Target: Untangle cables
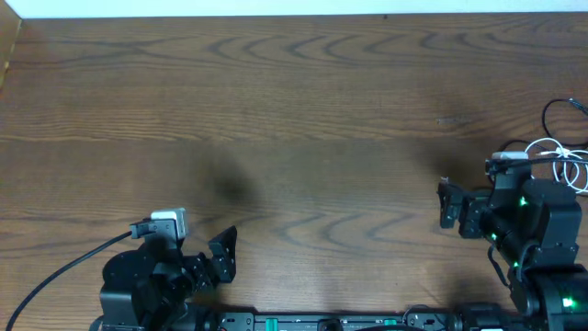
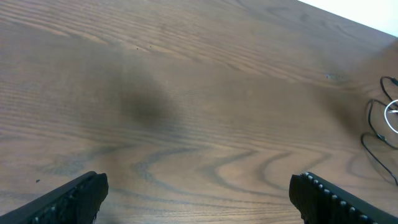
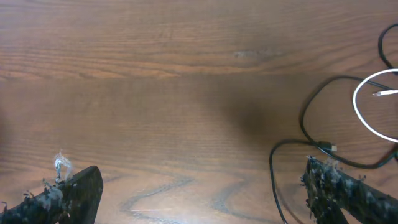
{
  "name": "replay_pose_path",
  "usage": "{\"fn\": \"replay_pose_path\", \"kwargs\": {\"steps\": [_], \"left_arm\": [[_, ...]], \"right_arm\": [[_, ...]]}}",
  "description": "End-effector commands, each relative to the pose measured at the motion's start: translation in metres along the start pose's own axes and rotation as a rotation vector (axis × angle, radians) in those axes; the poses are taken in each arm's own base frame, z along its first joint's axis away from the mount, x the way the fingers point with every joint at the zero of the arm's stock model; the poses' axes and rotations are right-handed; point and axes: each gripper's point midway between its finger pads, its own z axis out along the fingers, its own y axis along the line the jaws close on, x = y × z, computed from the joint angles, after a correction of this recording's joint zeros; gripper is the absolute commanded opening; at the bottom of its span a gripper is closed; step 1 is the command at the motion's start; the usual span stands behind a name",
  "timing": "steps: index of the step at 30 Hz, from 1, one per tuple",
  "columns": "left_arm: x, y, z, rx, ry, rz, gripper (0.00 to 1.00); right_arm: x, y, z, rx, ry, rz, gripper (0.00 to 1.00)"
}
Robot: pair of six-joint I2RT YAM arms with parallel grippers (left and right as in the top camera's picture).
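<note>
While the left claw (image 2: 199, 186) stands wide and empty, open desk (image 1: 294, 110) stretches rightward. The right claw (image 3: 202, 177) gapes equally wide, holding nothing. At the desk's right edge, the black cable (image 3: 303, 118) snakes near-to-far. The white cable (image 3: 354, 102) loops beside it, plug tip pointing left.

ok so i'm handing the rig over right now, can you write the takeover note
Left pincer: open, empty, over the brown wooden table, far from the cords.
Right pincer: open, empty, close beside the cords.
Thin white cord and thin black cord: lying together at the table's right edge, loops overlapping.
Done: nothing visibly separated.
Left: probably take one cord in each pincer and draw them apart.
</note>
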Motion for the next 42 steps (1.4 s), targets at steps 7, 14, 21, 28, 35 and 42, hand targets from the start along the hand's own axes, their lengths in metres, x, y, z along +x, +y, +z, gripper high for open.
{"fn": "replay_pose_path", "kwargs": {"steps": [7, 14, 21, 28, 35, 42], "left_arm": [[-0.002, -0.002, -0.003, 0.007, -0.011, 0.024, 0.98], [-0.002, -0.002, -0.003, 0.007, -0.011, 0.025, 0.98], [-0.002, -0.002, -0.003, 0.007, -0.011, 0.025, 0.98], [-0.002, -0.002, -0.003, 0.007, -0.011, 0.025, 0.98], [-0.002, -0.002, -0.003, 0.007, -0.011, 0.025, 0.98], [-0.002, -0.002, -0.003, 0.007, -0.011, 0.025, 0.98]], "right_arm": [[0.018, -0.004, 0.001, 0.021, 0.064, 0.011, 0.99], [0.025, -0.005, 0.001, 0.024, 0.096, 0.013, 0.99], [0.028, -0.005, 0.000, 0.025, 0.107, 0.014, 0.99], [0.018, -0.013, -0.006, 0.072, 0.032, 0.007, 0.99], [-0.010, -0.010, -0.017, 0.045, -0.307, -0.024, 0.99], [-0.016, -0.009, -0.027, 0.022, -0.588, -0.042, 0.99]]}}
